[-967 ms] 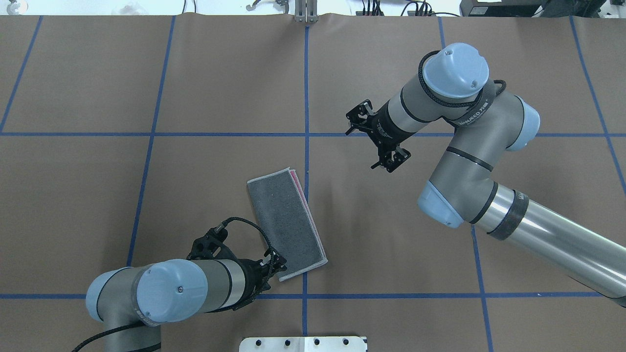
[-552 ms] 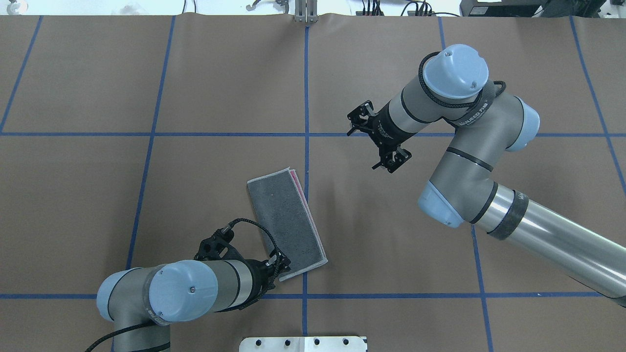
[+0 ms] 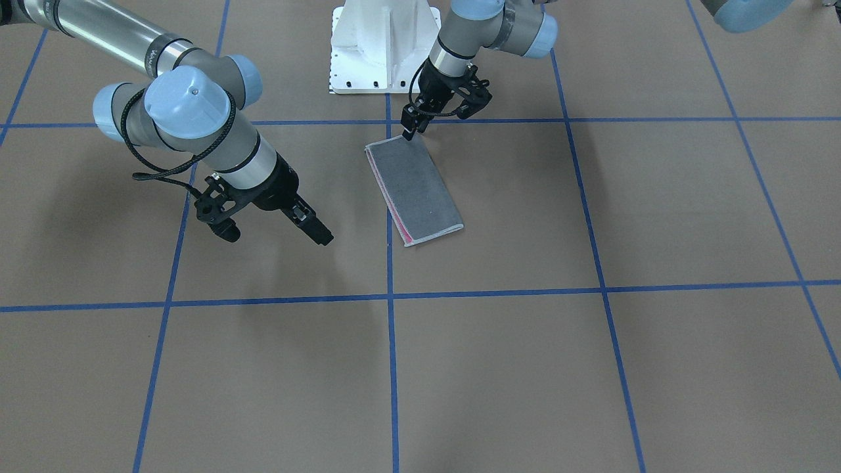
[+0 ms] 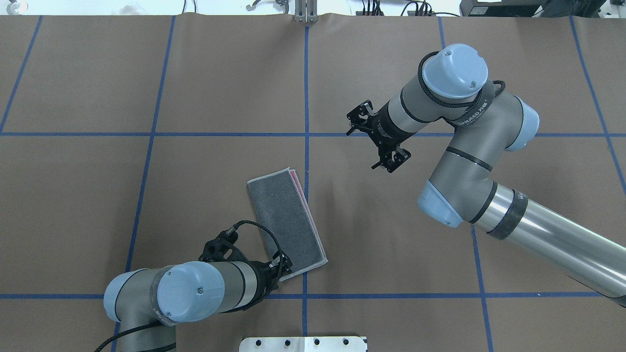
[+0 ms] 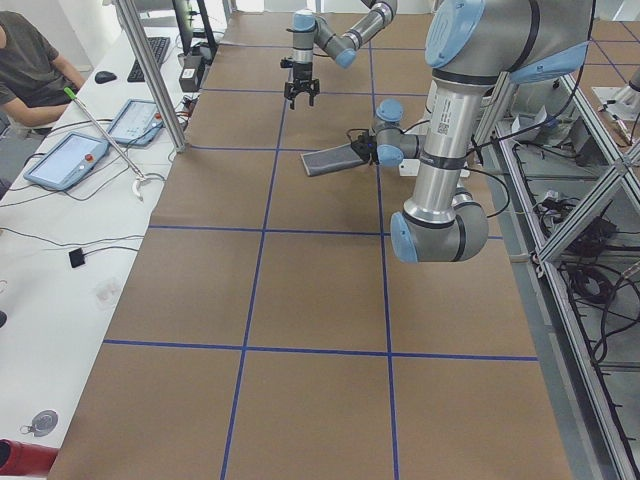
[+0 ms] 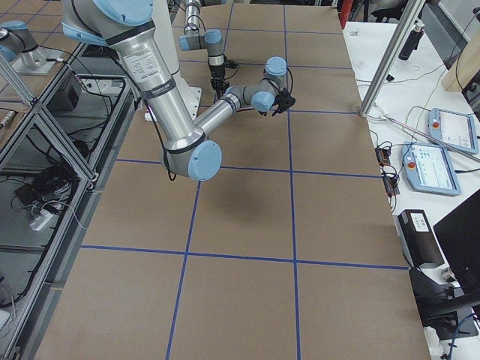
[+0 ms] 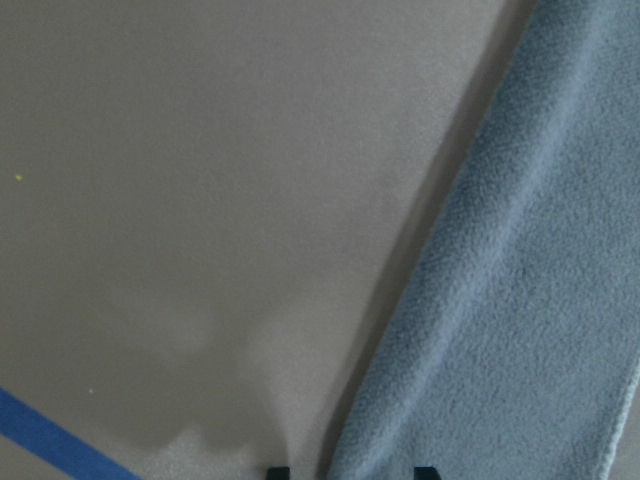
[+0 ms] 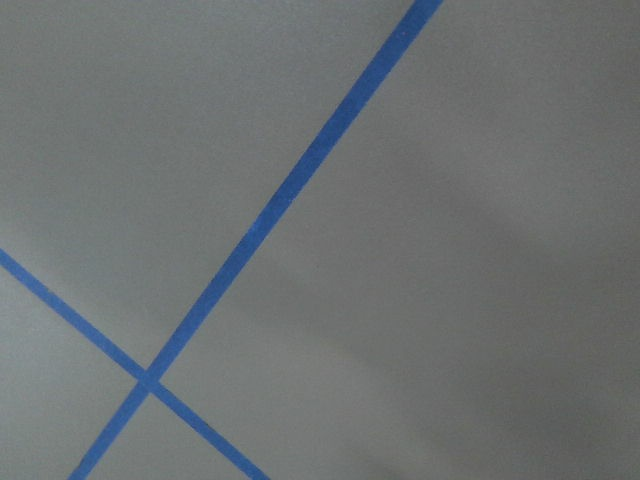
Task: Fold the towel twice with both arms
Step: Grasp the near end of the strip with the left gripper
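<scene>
The towel (image 4: pixel 288 225) lies flat on the brown table, folded into a long strip. Its dark grey face is up and a pink edge (image 3: pixel 394 217) shows along one long side. My left gripper (image 4: pixel 283 266) is down at the strip's corner nearest the robot base, also seen from the front (image 3: pixel 409 133). In the left wrist view the towel (image 7: pixel 520 300) has its long edge running between the two fingertips (image 7: pixel 278 472), which stand apart, so the gripper is open. My right gripper (image 3: pixel 323 236) hangs above bare table off the towel's far end, holding nothing and apparently open.
The white pedestal base (image 3: pixel 384 46) stands just behind the towel. Blue tape lines (image 4: pixel 306 98) split the table into squares. A person (image 5: pixel 30 60) sits at a side table with tablets (image 5: pixel 70 160) beyond the table's far edge.
My left arm has barely moved, its gripper still at the towel's near corner. The towel and the right arm have not moved.
</scene>
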Robot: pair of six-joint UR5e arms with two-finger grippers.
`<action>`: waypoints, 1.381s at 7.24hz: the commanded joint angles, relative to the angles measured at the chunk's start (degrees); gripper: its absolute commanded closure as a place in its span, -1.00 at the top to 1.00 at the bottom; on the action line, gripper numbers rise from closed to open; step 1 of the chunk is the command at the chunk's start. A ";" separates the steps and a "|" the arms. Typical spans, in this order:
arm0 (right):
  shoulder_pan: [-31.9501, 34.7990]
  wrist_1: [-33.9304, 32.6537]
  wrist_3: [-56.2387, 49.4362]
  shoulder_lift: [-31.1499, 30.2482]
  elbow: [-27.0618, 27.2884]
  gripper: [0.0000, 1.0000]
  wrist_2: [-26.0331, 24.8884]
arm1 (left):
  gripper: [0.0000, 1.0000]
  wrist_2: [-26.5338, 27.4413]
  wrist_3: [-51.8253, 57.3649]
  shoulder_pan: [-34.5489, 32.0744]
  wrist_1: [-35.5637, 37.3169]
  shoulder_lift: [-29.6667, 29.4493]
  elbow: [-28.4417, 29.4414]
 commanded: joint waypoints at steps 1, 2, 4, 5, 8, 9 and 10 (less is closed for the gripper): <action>0.00 0.00 0.12 0.14 0.00 1.00 0.00 | -0.10 0.00 -0.07 0.56 0.00 -0.05 0.04; -0.09 0.00 0.30 0.23 0.00 1.00 0.00 | -0.28 0.00 -0.68 0.82 0.00 0.03 0.04; -0.09 0.00 0.30 0.14 0.00 1.00 0.00 | -1.00 0.00 -0.77 0.83 0.00 -0.06 0.04; -0.09 0.00 0.30 0.14 0.00 1.00 0.00 | -1.00 -0.09 -0.68 0.83 0.00 0.03 -0.22; -0.09 0.00 0.30 0.14 -0.09 1.00 -0.09 | -1.00 -1.22 3.24 -0.75 -0.35 0.82 -2.24; -0.09 0.00 0.12 0.06 -0.09 1.00 -0.09 | -1.00 -1.58 7.53 -1.97 -0.44 1.08 -2.33; -0.09 0.00 0.12 0.14 -0.09 1.00 -0.09 | -1.00 -3.41 11.58 -4.25 -0.44 1.00 -2.33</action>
